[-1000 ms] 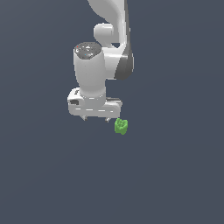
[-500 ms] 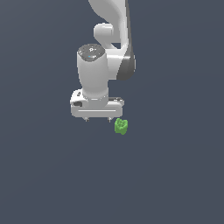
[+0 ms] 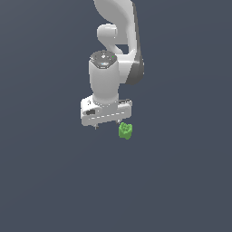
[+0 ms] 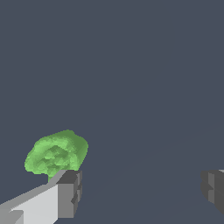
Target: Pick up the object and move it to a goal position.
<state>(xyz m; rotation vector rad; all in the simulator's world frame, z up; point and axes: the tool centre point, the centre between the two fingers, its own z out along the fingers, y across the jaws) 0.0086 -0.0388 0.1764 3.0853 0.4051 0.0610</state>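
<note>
The pincer point(image 3: 107, 125) has swung round over the last second, its body now turned more squarely toward the green object point(image 3: 125, 131), which has not moved and lies on the counter point(image 3: 54, 181) just beside it, on the exterior view's right. The wrist view shows the fingers point(image 4: 69, 192) spread wide and empty, the object point(image 4: 57, 153) just outside one fingertip rather than between them. A sideways correction looks necessary before closing.
</note>
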